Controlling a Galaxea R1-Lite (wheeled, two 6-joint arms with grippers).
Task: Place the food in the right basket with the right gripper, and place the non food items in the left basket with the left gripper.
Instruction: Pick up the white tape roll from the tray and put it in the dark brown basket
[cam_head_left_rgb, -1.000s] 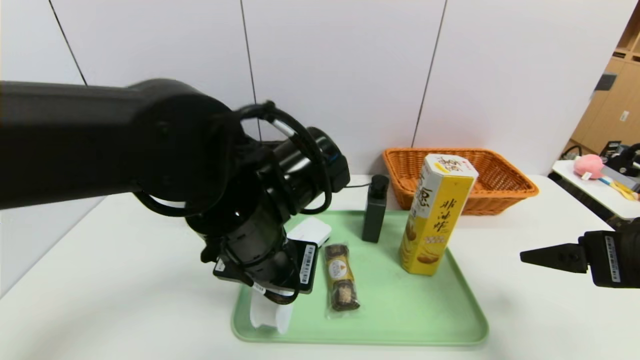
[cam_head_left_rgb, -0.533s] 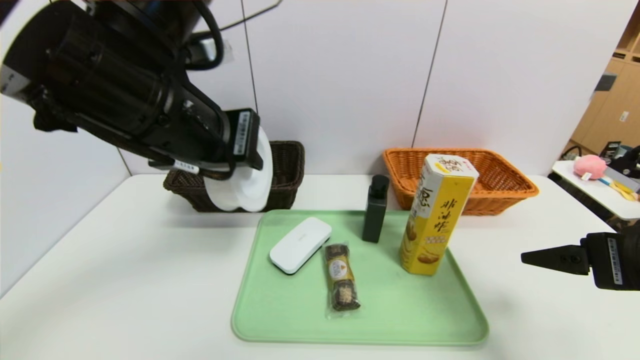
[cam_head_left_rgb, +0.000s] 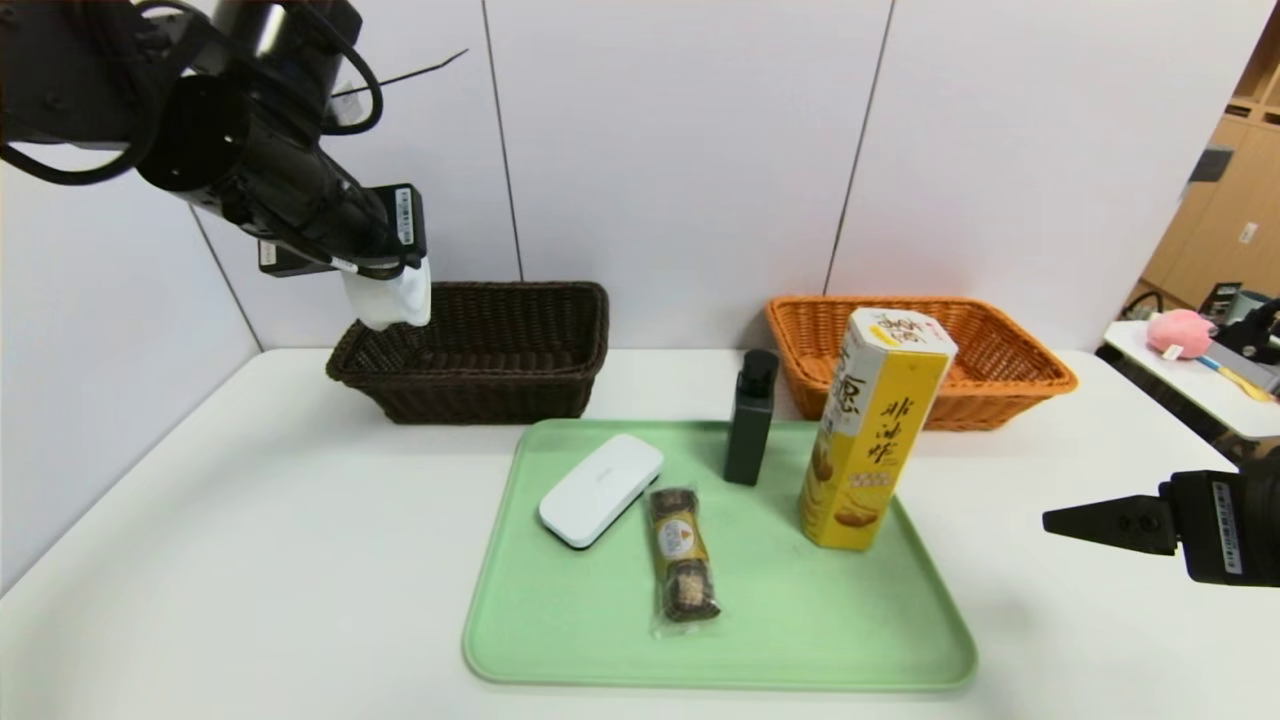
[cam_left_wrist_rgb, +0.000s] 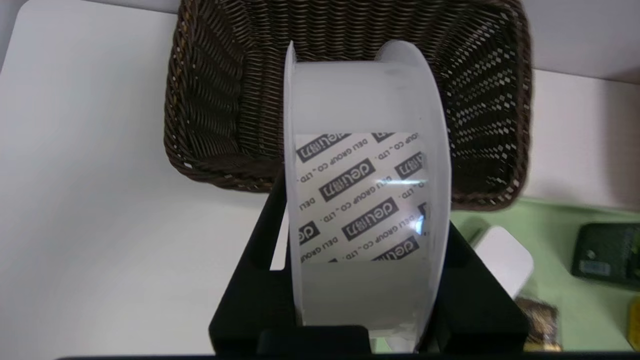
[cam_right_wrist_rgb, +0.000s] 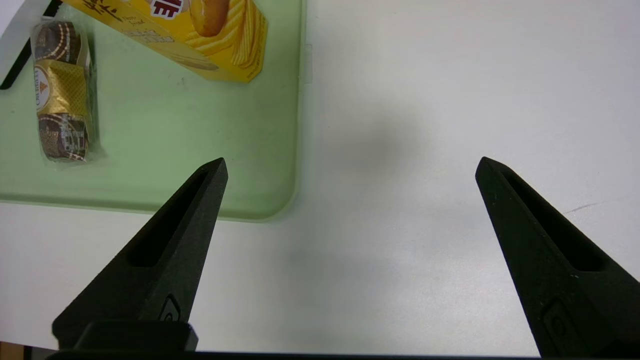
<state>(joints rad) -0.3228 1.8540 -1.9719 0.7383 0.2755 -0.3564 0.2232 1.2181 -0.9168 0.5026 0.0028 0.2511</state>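
While the white smooth spool (cam_left_wrist_rgb: 360, 290) hangs over the near-left part of the dark brown basket (cam_head_left_rgb: 480, 380), it could clip the rim or tip outside if let go there. Left gripper (cam_head_left_rgb: 385, 268) grasps it between its fingers; cause would be a release before it's centred over the opening. Its flanges could also catch a finger and drag it back out.

Rest of the non-food is on the green tray (cam_head_left_rgb: 820, 660): flat white case (cam_head_left_rgb: 602, 490), low and smooth, may slip from a shallow pinch; black pump bottle (cam_head_left_rgb: 750, 425), upright and slim, could topple if nudged. Chocolate pack (cam_head_left_rgb: 685, 555) lies close beside the case, so a wide reach might shove it.

Tall yellow box (cam_head_left_rgb: 875, 430) stands between bottle and tray edge, could tip on an off-centre grab. Right gripper (cam_right_wrist_rgb: 351, 160) idle beside the tray, fingers spread, holding nothing. Orange basket (cam_head_left_rgb: 960, 405) sits behind the box; a low carry might snag its rim.
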